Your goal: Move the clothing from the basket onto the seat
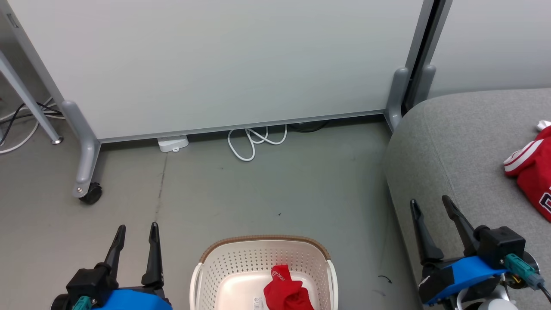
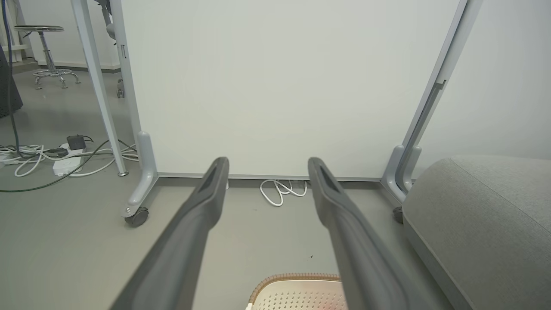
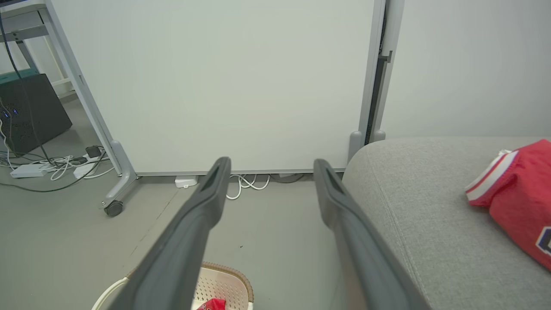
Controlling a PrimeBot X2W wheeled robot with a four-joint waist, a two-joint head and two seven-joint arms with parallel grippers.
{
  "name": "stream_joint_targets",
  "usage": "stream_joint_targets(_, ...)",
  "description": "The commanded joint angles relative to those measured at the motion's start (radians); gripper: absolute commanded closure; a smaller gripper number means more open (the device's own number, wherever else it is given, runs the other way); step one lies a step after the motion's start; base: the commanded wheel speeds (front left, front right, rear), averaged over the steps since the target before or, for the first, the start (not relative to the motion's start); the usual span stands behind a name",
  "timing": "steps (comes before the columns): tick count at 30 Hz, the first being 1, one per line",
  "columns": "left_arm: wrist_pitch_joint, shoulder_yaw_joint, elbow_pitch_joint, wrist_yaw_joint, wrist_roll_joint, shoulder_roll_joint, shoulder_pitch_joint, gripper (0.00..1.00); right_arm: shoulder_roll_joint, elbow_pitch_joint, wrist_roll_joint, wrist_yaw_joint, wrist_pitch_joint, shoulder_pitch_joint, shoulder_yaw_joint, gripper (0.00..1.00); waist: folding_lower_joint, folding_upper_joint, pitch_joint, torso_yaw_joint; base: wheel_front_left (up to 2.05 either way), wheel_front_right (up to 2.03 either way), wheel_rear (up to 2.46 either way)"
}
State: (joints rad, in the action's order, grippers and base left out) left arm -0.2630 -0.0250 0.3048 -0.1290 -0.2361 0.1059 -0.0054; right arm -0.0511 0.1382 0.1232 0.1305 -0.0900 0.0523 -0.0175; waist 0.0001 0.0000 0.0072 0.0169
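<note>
The cream basket [image 1: 224,269] with a brown rim stands on the floor at the bottom centre; a small red garment [image 1: 287,292] lies crumpled inside it. Another red garment [image 1: 531,170] with white striped trim rests on the grey seat [image 1: 452,146] at the right. My left gripper [image 1: 137,231] is open, left of the basket, above the floor. My right gripper [image 1: 430,203] is open over the seat's front left part, empty. The right wrist view shows the basket [image 3: 228,280], a red scrap of clothing [image 3: 213,304] and the garment [image 3: 516,193] on the seat [image 3: 430,206].
A white partition panel [image 1: 215,64] on wheeled grey feet [image 1: 88,189] stands across the back. White cable loops [image 1: 254,142] and a small white box [image 1: 173,143] lie under it. The left wrist view shows a stool [image 2: 47,51], a power strip [image 2: 66,163] and the basket's rim [image 2: 297,277].
</note>
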Motion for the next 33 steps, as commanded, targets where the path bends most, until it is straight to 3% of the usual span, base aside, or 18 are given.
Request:
stream_joint_targets(1, -0.003, -0.001, -0.004, -0.002, 0.002, 0.005, 0.007, 0.0, 0.001, 0.001, 0.007, 0.0, -0.004, -0.014, 0.001, 0.0, -0.0001, 0.0, 0.0, -0.001, 0.0, 0.0, 0.0)
stream_joint_targets(18, -0.003, -0.017, 0.001, -0.001, -0.005, 0.004, -0.023, 0.0, 0.001, -0.01, 0.012, 0.0, -0.006, 0.012, 0.02, 0.0, -0.0001, 0.0, 0.048, -0.023, 0.0, 0.0, 0.0)
stream_joint_targets(33, -0.003, -0.089, 0.155, -0.001, -0.053, -0.018, -0.172, 0.0, 0.001, -0.058, 0.021, 0.0, -0.01, 0.104, 0.065, 0.0, -0.0001, 0.0, 0.3, -0.129, 0.0, 0.0, 0.0)
